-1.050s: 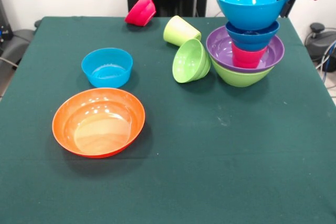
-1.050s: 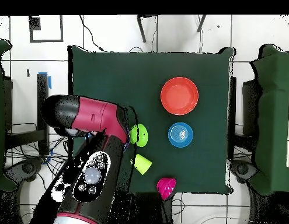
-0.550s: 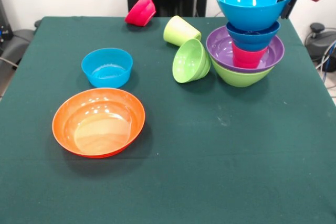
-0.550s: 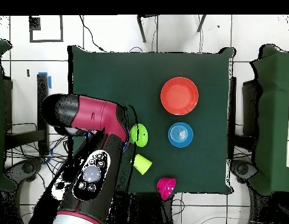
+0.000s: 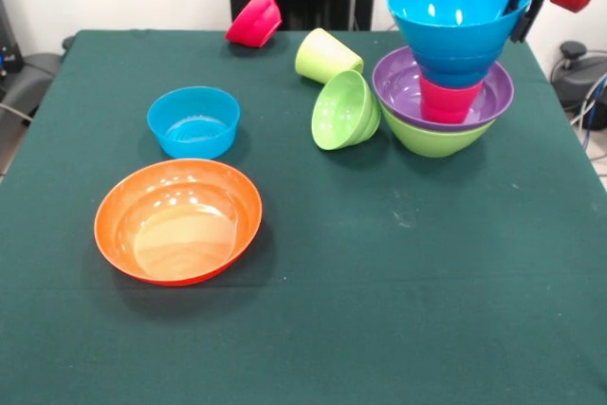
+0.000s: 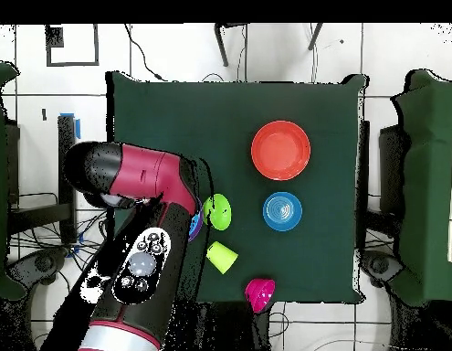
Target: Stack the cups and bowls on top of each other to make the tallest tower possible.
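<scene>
The gripper (image 5: 520, 9) is seen only in part at the top right of the front view, where one dark finger (image 5: 523, 12) lies against the rim of the large light blue bowl (image 5: 455, 16). The jaws are closed, though in the overhead view the arm (image 6: 142, 247) covers the whole area.

The large light blue bowl is seated at the top of the tower (image 5: 444, 82). Below it a red cup (image 5: 448, 101) stands in the purple bowl (image 5: 403, 87), which is nested in the large lime-green bowl (image 5: 429, 139).

The pieces are judged to be light, stiff and glossy, hence slippery; a rim pinch, one finger inside and one outside the wall, is judged the most secure hold.

Loose pieces remain on the table (image 5: 379, 282): the orange bowl (image 5: 177, 221), the small light blue bowl (image 5: 193, 121), the small lime-green bowl (image 5: 344, 110) tipped on its side, the lime-green cup (image 5: 326, 56) lying over, and the pink-red bowl (image 5: 255, 18) tilted near the far edge.
</scene>
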Motion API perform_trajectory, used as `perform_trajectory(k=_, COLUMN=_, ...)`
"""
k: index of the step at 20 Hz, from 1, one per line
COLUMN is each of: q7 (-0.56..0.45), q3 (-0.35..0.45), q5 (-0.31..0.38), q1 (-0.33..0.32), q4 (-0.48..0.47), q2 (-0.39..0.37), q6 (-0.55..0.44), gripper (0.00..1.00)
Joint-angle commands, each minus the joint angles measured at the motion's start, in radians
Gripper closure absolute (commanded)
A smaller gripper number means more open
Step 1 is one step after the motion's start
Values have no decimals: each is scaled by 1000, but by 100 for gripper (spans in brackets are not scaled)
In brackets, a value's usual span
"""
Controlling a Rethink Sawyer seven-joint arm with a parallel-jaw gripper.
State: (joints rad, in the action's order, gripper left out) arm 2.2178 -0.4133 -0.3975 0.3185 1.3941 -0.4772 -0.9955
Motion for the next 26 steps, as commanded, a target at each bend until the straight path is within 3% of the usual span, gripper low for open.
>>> perform_trajectory(k=1, q7=188, q3=98, q5=-9, q1=-20, q4=-20, q2=54, q6=-8, gripper=100)
perform_trajectory(k=18, q7=171, q3=82, q5=14, q1=-20, q4=-34, q2=64, q6=-32, gripper=100)
perform_trajectory(k=23, q7=141, q3=91, q5=16, q1=-27, q4=-15, q2=55, q6=5, gripper=100)
perform_trajectory(k=24, q7=136, q3=94, q5=14, q1=-30, q4=-10, q2=52, q6=13, gripper=0)
perform_trajectory(k=26, q7=164, q3=84, q5=10, q1=-23, q4=-13, q2=55, q6=-1, gripper=0)
